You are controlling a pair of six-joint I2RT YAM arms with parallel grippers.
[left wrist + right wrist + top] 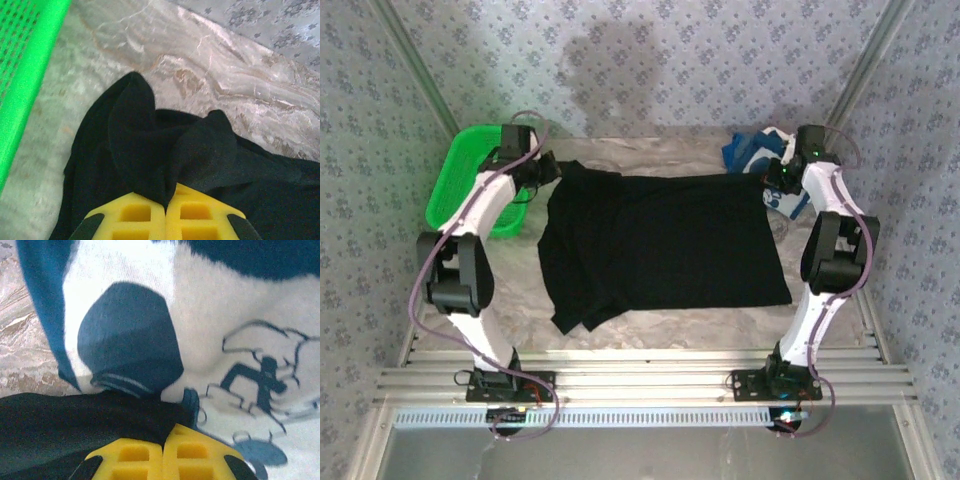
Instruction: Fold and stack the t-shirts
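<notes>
The black t-shirt [660, 240] lies spread across the middle of the table, its left side bunched. My left gripper [545, 172] is at its far left corner, shut on a bunched fold of the black t-shirt [150, 145]; the yellow fingers [135, 215] are pressed together on the cloth. My right gripper [778, 180] is at the far right corner, shut on the edge of the black t-shirt [75, 425]. Right behind that corner lies the white and navy blue t-shirt [752, 150], its navy cartoon print [250, 375] close to my fingers [195, 455].
A green plastic basket [455, 185] stands at the table's left edge, beside my left arm; its rim [25, 85] is close to the left gripper. The marbled tabletop [660, 325] is bare in front of the shirt. Patterned walls enclose the back and sides.
</notes>
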